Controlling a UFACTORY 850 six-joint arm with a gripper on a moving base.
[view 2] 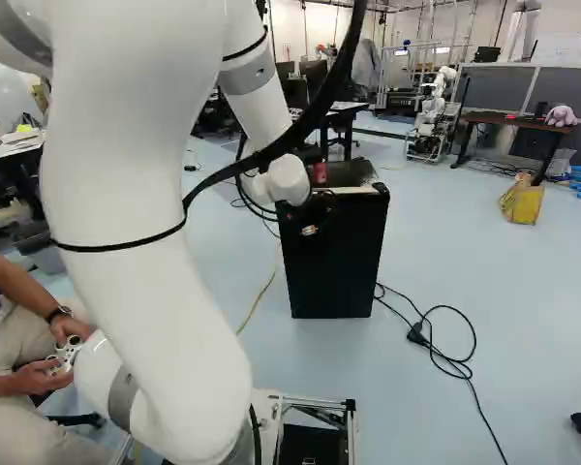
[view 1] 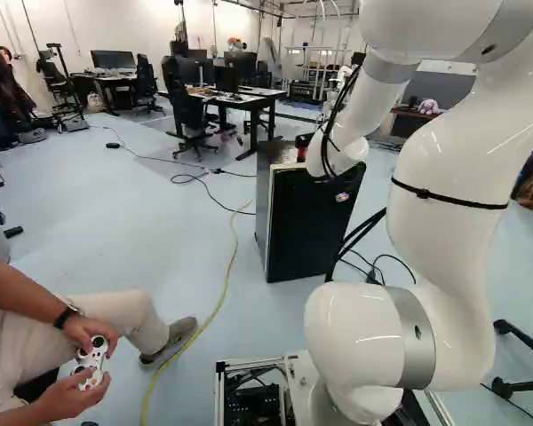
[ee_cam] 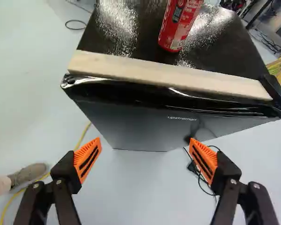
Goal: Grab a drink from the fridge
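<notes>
Fingers (ee_cam: 87,160) stand spread, gripping nothing, near the front of the black mini fridge (ee_cam: 145,126), whose door looks shut. With their pointing direction as twelve o'clock, the red drink can (ee_cam: 178,28) stands upright around one o'clock on the fridge top, beyond the wooden strip (ee_cam: 164,76). The approach seems well along; opening the door, if the drink is inside, grasping and withdrawing it all remain.
</notes>
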